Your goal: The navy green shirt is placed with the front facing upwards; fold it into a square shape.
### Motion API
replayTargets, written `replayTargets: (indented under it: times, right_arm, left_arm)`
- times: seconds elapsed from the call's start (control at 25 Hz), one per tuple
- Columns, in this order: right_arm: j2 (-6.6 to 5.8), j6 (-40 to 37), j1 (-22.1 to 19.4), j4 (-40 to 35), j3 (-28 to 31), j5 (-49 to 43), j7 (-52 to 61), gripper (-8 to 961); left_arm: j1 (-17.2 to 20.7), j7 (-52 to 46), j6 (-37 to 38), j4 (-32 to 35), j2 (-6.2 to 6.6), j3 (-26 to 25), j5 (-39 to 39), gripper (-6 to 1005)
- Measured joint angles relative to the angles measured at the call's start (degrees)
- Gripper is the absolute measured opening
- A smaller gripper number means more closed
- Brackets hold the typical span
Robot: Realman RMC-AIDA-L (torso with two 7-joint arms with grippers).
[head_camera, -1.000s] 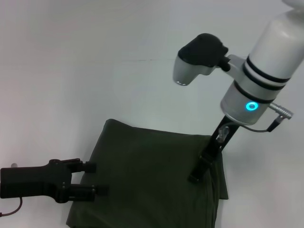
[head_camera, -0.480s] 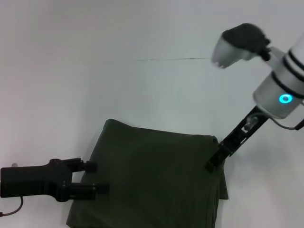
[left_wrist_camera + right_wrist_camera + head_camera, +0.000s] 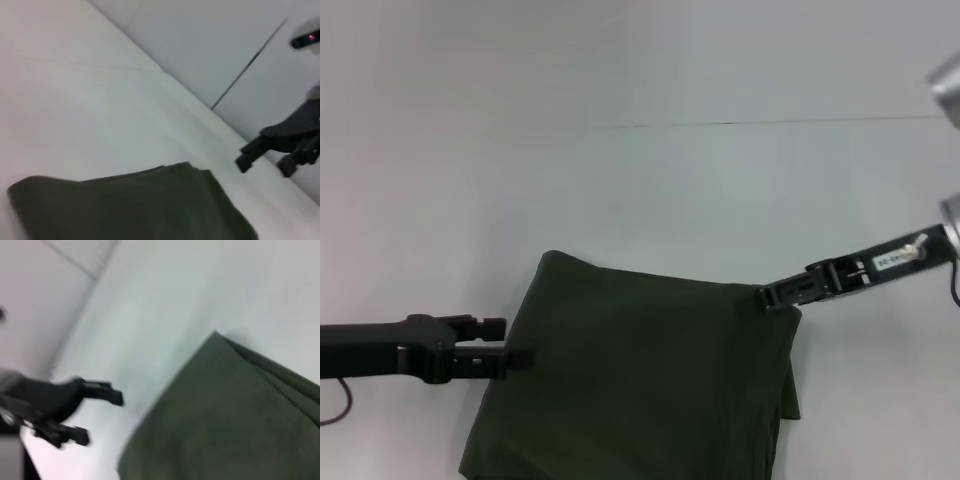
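Head view: navy green shirt (image 3: 640, 385) lies folded, roughly square. Left gripper (image 3: 510, 350) jaws apart, empty, at shirt's left edge; right gripper (image 3: 770, 295) at far right corner, jaws open. Best withdrawal: straight outward, no snagging of layers.

- One shirt (image 3: 640, 380), folded, on one table (image 3: 620, 180).
- Two grippers: the left gripper (image 3: 505, 342) and the right gripper (image 3: 775, 294), one at each side edge.
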Motion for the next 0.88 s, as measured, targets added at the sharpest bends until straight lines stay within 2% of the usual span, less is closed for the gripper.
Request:
replayTargets:
  times: [0.16,0.28,0.4,0.64,0.88]
  right_arm:
    - [-0.14,0.16,-4.31,3.48,2.97,5.07,-1.48,838]
    - [-0.11,0.31,-7.0,5.28,4.79,6.19,-3.0,837]
    - [-0.09,0.54,-8.8,6.26,5.73,6.23,-4.3,837]
    - [-0.61,0.98,-11.65,6.74,5.9,5.96,-6.04,838]
    - [-0.82,0.57,-12.84,7.21,5.66,5.96,-7.59,838]
  left_arm:
    - [-2.58,-8.0,-2.32,0.63,1.52,-0.1,4.45,887]
    - [-5.4,-19.75,-5.35,-0.15,2.9,-0.11,8.38,886]
    - [-7.73,-27.67,-7.61,-2.63,3.83,-0.2,8.64,886]
    - [-11.6,-30.95,-12.85,-7.54,3.64,2.67,8.63,887]
    - [-12.96,-33.19,-20.74,-9.38,2.13,8.34,8.7,886]
